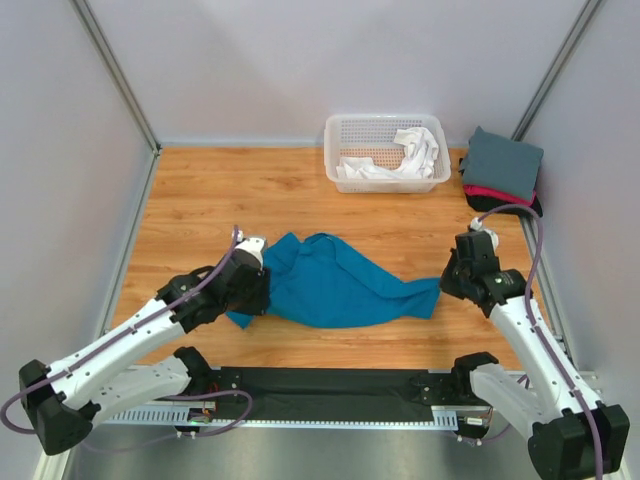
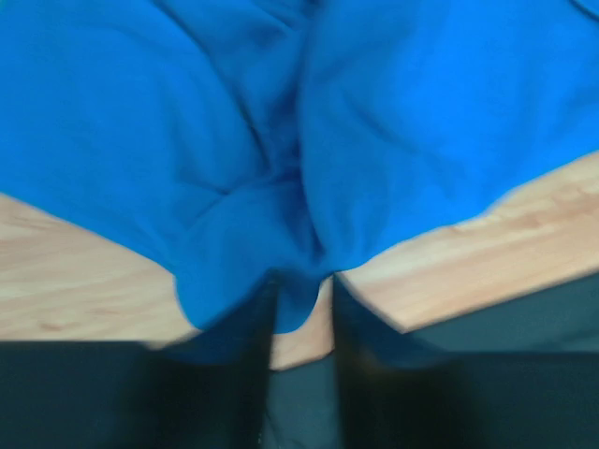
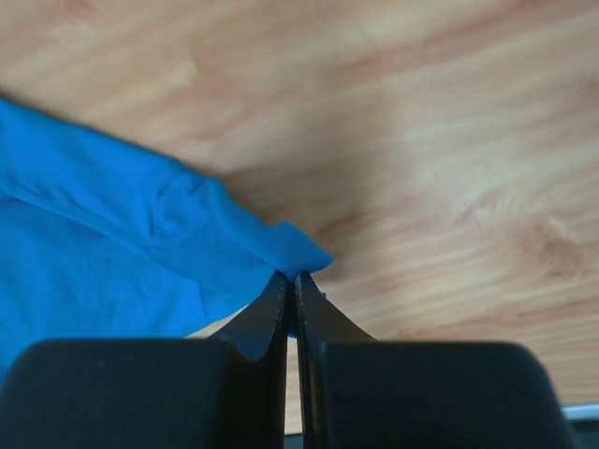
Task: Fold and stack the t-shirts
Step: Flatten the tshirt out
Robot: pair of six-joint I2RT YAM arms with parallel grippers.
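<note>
- Top: the teal shirt [image 1: 335, 285] lies bunched mid-table [image 1: 200, 200] toward the near edge. It is soft and limp, and hems or corners look like the best places to hold it.
- Left wrist: the left fingers [image 2: 253, 374], narrowly apart, hold nothing, with the shirt beyond them. The view is blurred, so I cannot tell which part of the shirt this is.
- Right wrist: the right fingers [image 3: 271, 318], nearly closed, grip a hem corner. The rest of the shirt is cut off.

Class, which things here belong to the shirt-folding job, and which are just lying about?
Job: teal-blue t-shirt, white t-shirt, slate-grey t-shirt, red-pink t-shirt, black t-shirt, left gripper, right gripper.
Lying about: white lattice basket, black mat.
</note>
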